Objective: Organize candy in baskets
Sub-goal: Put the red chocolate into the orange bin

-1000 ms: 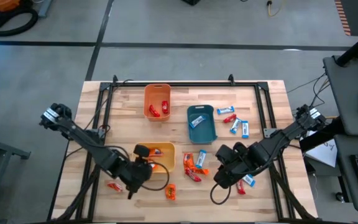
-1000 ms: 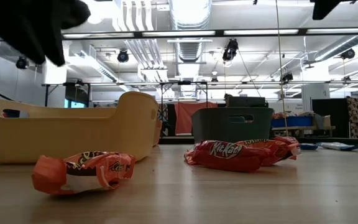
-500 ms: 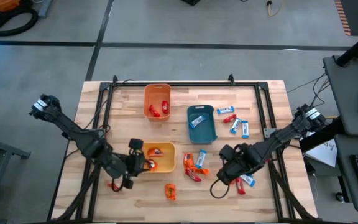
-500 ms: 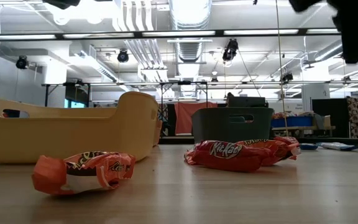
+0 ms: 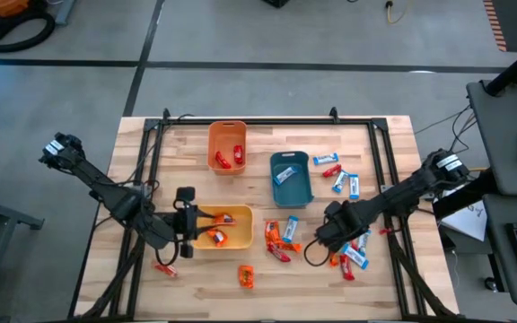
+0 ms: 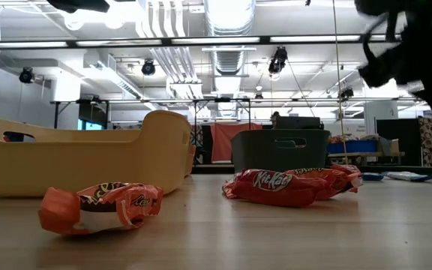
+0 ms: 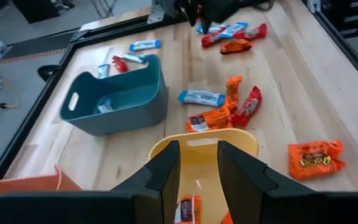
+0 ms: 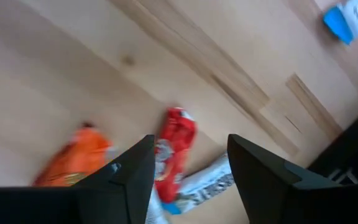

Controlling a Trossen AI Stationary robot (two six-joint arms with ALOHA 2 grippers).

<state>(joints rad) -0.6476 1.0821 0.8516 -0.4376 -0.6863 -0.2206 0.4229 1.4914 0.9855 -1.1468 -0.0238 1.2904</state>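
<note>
Left to right, the left hand [image 5: 189, 235] hovers spread and empty over the yellow basket [image 5: 246, 217] holding orange candy, the orange basket [image 5: 214, 144] has red bars, the teal basket [image 5: 305, 194] one blue, and the right hand [image 8: 188, 177], spread, hangs above loose candy [image 8: 174, 153] on the surface [image 5: 380, 283]; most remains.

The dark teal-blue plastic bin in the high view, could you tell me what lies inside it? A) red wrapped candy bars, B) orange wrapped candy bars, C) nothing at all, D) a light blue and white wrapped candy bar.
D: the dark teal-blue plastic bin holds a light blue and white wrapped candy bar, the only wrapper visible inside it from above.
</note>
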